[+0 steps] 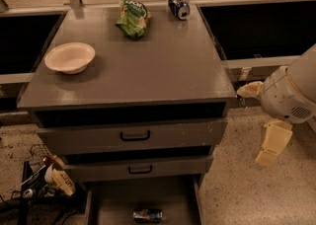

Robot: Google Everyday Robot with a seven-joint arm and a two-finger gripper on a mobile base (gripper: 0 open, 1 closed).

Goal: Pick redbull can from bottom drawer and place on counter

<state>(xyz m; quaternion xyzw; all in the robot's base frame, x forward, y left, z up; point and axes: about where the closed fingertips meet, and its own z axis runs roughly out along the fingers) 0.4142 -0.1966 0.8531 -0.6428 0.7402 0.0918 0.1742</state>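
Note:
The redbull can (147,214) lies on its side on the floor of the open bottom drawer (111,202), at the bottom edge of the view. The counter (153,66) is the grey cabinet top above it. My gripper (260,119) hangs to the right of the cabinet, beside the top drawer's level and well above and right of the can. Its two cream fingers (271,144) stand apart with nothing between them.
A white bowl (70,57) sits on the counter's left, with a green chip bag (132,17) and a fatter blue can (178,7) at the back. Two shut drawers with black handles (135,135) lie above the open one. A wire basket of clutter (44,179) stands on the floor at left.

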